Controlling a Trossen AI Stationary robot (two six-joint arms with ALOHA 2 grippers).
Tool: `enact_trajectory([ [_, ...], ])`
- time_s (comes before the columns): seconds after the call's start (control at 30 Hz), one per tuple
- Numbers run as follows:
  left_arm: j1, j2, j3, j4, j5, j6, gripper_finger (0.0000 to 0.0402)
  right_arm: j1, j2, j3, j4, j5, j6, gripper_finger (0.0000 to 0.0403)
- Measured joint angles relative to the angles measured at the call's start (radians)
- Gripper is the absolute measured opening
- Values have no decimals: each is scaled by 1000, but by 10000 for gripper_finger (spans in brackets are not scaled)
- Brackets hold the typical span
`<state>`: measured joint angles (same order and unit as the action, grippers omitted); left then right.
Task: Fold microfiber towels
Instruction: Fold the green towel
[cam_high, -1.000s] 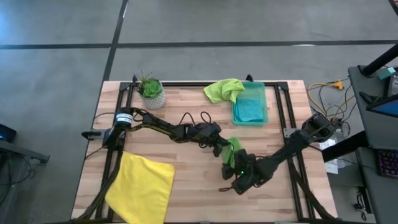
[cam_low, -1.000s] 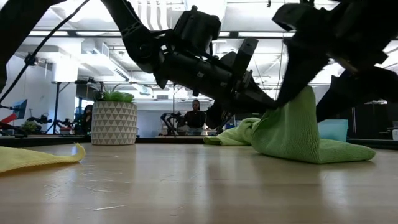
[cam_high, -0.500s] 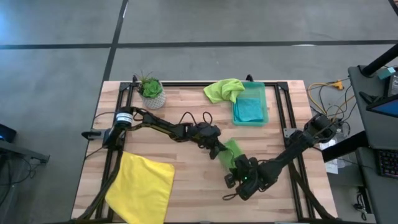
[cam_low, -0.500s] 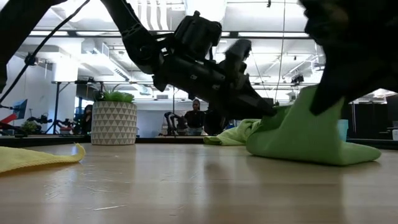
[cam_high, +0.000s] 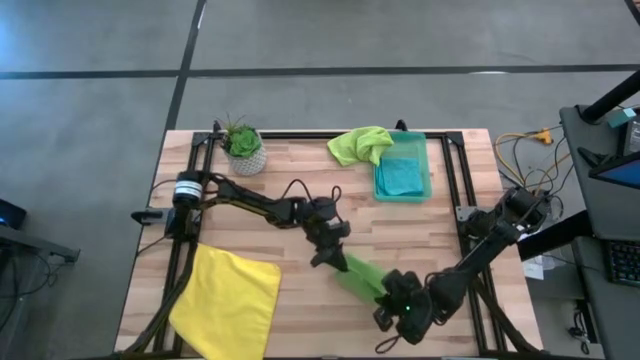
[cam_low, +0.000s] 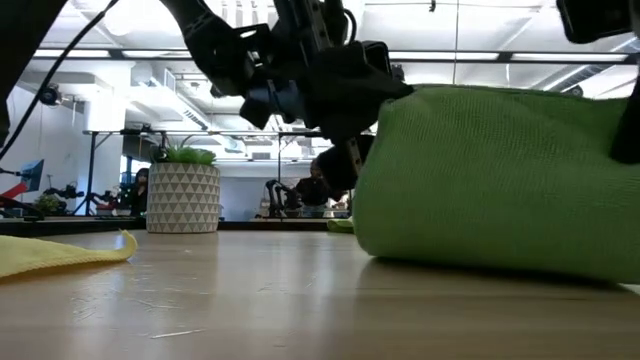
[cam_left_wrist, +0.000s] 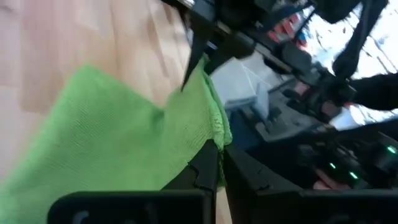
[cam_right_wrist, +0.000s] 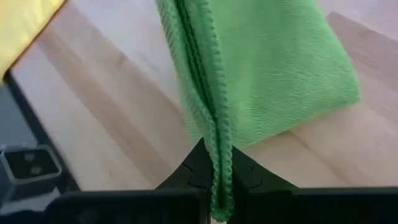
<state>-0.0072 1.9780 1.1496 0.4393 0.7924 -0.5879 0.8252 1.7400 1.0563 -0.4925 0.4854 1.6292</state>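
Since a second ago the lime green towel (cam_high: 358, 274) has been pulled out into a band. The left gripper (cam_high: 326, 258) and right gripper (cam_high: 392, 298) each pinch one end between closed fingers. Its long axis runs diagonally over the table (cam_high: 300, 310).

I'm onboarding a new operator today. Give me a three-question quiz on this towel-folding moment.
1. True or false: both grippers are shut on the same lime green towel.
2. Which towel lies in the green bin? A yellow B teal C lime
3. Fill in: the yellow towel lies nearest the ___ arm's base.

Key: 1 true: left gripper and right gripper each pinch an edge. 2 B, the teal towel. 3 left.
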Motion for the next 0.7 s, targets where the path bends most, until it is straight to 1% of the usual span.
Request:
enact_trajectory([
  [0.07, 0, 0, 0, -3, -43, 5, 0, 6, 0, -7, -16, 1, 27, 9],
  [0.23, -3, 5, 1, -28, -92, 80, 0, 6, -1, -27, -34, 1, 57, 9],
  [0.37, -3, 7, -2, -92, -121, 140, 0, -10, -6, -42, -31, -6, 69, 9],
  [0.5, -3, 8, -7, -179, -187, 208, 0, -29, -37, -56, -28, -6, 37, 9],
  [0.7, -3, 8, -20, -204, -302, 233, 0, -85, -94, -95, -29, -26, -25, 9],
])
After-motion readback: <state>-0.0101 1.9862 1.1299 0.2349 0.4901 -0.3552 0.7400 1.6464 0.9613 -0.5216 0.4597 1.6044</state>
